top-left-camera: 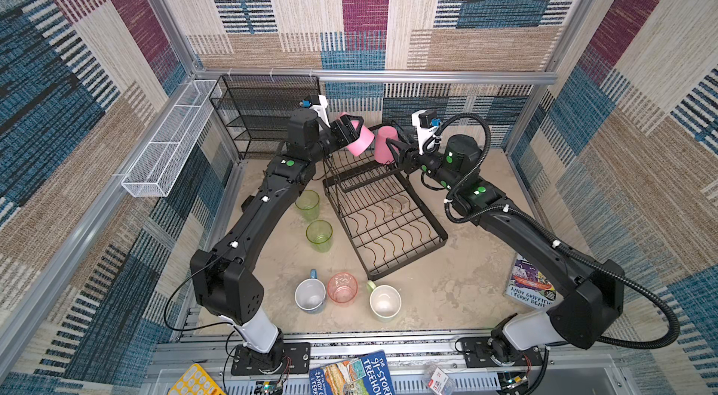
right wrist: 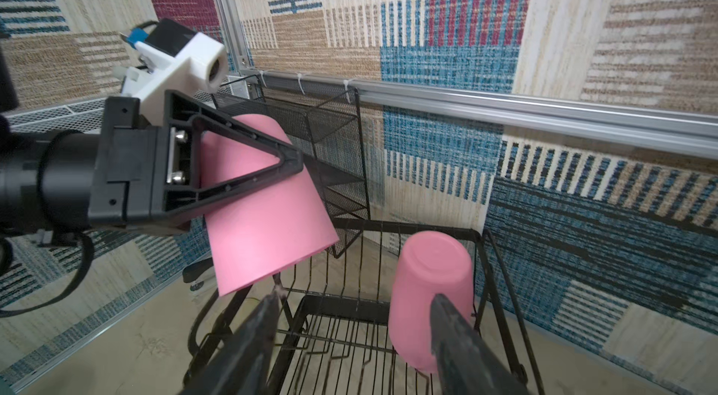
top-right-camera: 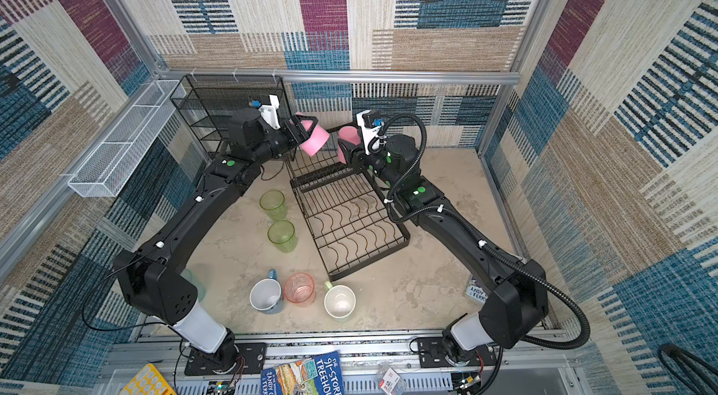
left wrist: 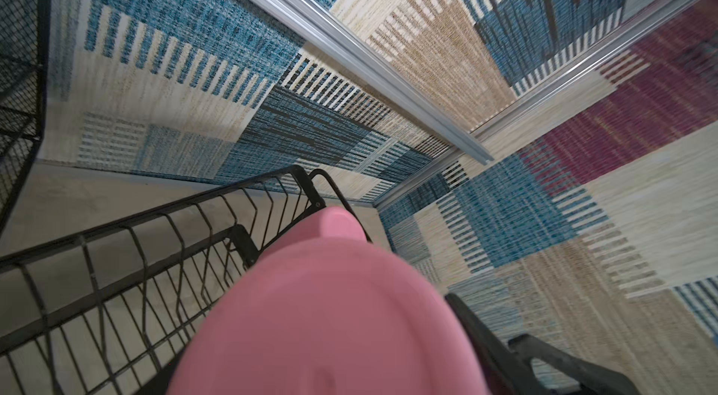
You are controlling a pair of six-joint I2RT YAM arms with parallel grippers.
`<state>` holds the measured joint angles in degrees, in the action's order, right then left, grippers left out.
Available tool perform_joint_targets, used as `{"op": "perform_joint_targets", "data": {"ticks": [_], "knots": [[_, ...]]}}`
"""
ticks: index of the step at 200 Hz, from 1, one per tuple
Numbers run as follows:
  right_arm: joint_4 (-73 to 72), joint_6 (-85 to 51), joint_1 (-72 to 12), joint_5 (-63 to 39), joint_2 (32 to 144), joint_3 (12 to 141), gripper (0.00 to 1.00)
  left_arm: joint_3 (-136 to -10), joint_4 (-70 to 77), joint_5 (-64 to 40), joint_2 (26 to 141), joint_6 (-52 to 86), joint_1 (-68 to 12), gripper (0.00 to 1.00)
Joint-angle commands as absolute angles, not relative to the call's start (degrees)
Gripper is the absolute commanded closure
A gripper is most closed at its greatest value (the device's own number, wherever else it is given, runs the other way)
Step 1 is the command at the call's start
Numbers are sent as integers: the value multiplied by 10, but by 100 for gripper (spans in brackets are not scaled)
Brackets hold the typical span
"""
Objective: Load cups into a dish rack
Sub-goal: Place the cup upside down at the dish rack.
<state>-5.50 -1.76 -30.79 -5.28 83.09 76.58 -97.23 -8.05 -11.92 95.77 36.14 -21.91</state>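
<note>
Pink cup clamped in left gripper; right gripper open by second cup. Lower-edge book, cropped: "91-STORE… TREEHOU…". Teal cup mostly hidden.

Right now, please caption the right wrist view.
Left gripper holds tilted opaque pink tumbler over black wire dish rack; second pink tumbler stands inverted inside.

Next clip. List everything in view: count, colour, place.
dish rack: 1, black wire, table centre
held tumbler: 1, opaque pink, tilted over upper basket
racked tumbler: 1, pink, upside down in upper basket
green tumblers: 2, clear green, between left arm and dish rack
teal tumbler: 1, partly behind left arm
clear-pink tumbler: 1, table front, between mugs
mugs: 2, blue-handled and pale-green-handled, table front
mesh shelf: 1, black, back corner
mesh basket: 1, white, beside mesh shelf
books: 2, colourful, table edge and front rail
left claw: shut on held tumbler
right claw: open beside racked tumbler
</note>
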Motion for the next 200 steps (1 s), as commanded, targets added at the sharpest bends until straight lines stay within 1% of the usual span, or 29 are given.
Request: {"op": "perform_joint_targets", "data": {"ticks": [1, 39, 69, 122, 200], "knots": [[-60, -33, -306, -25, 816, 747, 37, -981, -104, -51, 967, 238, -231, 34], [-65, -35, -299, -11, 788, 707, 36, -992, -110, 35, 985, 141, -266, 34], [-70, -35, -292, -6, 770, 682, 36, -985, -95, 85, 996, 105, -281, 34], [-85, -27, -287, -5, 746, 647, 36, -961, -53, 136, 1013, 71, -285, 33], [-111, -14, -287, -13, 709, 581, 33, -952, -7, 171, 1041, 39, -286, 31]]}}
